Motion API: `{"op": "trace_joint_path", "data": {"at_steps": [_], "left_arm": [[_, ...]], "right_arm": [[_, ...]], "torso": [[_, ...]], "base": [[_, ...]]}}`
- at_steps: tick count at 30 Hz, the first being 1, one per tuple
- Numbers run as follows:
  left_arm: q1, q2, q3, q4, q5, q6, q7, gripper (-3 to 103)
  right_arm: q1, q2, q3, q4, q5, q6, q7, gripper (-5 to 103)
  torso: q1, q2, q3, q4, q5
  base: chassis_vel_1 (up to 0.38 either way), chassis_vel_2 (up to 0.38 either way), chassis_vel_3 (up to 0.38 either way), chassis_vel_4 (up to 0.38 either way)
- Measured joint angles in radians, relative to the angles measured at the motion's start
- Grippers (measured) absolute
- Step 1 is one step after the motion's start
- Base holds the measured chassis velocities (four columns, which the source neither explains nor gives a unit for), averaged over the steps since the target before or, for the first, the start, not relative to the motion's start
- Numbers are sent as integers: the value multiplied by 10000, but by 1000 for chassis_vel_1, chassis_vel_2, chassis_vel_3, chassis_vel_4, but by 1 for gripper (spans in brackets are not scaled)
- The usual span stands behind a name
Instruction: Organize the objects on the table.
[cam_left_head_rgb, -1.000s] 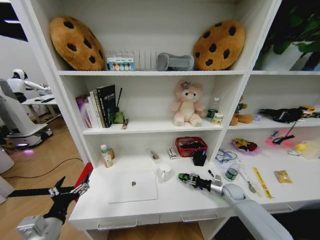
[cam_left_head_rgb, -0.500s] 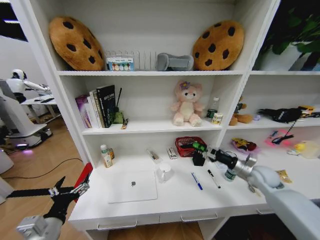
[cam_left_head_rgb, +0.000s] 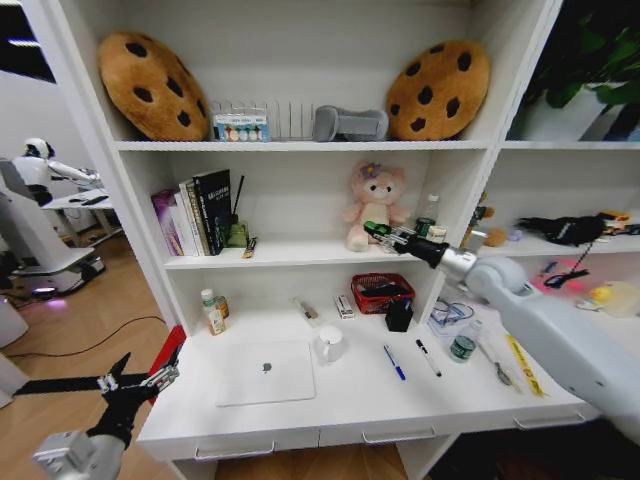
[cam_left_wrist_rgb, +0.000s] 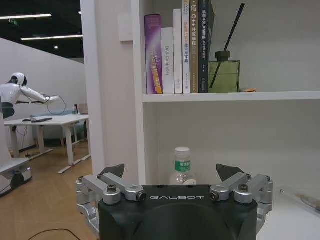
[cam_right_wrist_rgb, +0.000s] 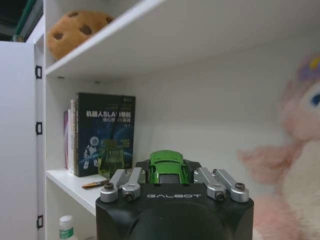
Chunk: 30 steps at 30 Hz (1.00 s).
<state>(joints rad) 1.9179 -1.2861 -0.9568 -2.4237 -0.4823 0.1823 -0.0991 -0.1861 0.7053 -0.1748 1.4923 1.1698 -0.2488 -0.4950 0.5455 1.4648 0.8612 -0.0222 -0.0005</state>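
**A:** Grippers first, what's each one doing? From the head view I can see the right gripper (cam_left_head_rgb: 378, 232) is up at the middle shelf (cam_left_head_rgb: 300, 254), just in front of the pink plush toy (cam_left_head_rgb: 372, 208), but it's tiny there.

**B:** Right wrist view sorts that out: the fingers are clenched on the green toy car (cam_right_wrist_rgb: 166, 163), nose poking out past them. Plush is a pink blur to one side, books (cam_right_wrist_rgb: 100, 132) further along the shelf.

**A:** And the left gripper (cam_left_head_rgb: 135, 380)?

**B:** Held level off the left end of the desk (cam_left_head_rgb: 350, 400), over the floor. Its wrist view shows the fingers (cam_left_wrist_rgb: 115, 172) spread wide, nothing between them.

**A:** Rest of the clutter?

**B:** Much of it on the desk. Silver laptop (cam_left_head_rgb: 266, 372) closed near the front edge, white mug (cam_left_head_rgb: 329, 345) just right of it, then blue pen (cam_left_head_rgb: 394, 362), black pen (cam_left_head_rgb: 427, 357) and green can (cam_left_head_rgb: 462, 347) toward the right end.
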Motion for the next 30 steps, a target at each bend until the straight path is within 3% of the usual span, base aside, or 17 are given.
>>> {"op": "trace_joint_path", "data": {"at_steps": [2, 5, 10, 21, 30], "left_arm": [[0, 0, 0, -1, 0, 0, 0, 100], [0, 0, -1, -1, 0, 0, -1, 100], [0, 0, 0, 0, 0, 1, -2, 100], [0, 0, 0, -1, 0, 1, -2, 100], [0, 0, 0, 0, 0, 1, -2, 100]], "right_arm": [[326, 407, -357, -380, 0, -127, 100, 36], [1109, 1569, -1248, -1522, -253, -410, 310, 36], [1553, 2306, -1997, -2377, -393, -486, 753, 36], [2166, 3076, -2841, -3323, -349, -675, 1259, 36], [2290, 3237, -3051, -3424, 10, -696, 1356, 36]], "torso": [[0, -1, 1, 0, 4], [2, -1, 2, 9, 2], [2, -1, 1, -3, 4], [2, -1, 0, -2, 5], [1, 0, -1, 0, 4]], "base": [[0, 0, 0, 0], [0, 0, 0, 0], [0, 0, 0, 0], [0, 0, 0, 0], [0, 0, 0, 0]]}}
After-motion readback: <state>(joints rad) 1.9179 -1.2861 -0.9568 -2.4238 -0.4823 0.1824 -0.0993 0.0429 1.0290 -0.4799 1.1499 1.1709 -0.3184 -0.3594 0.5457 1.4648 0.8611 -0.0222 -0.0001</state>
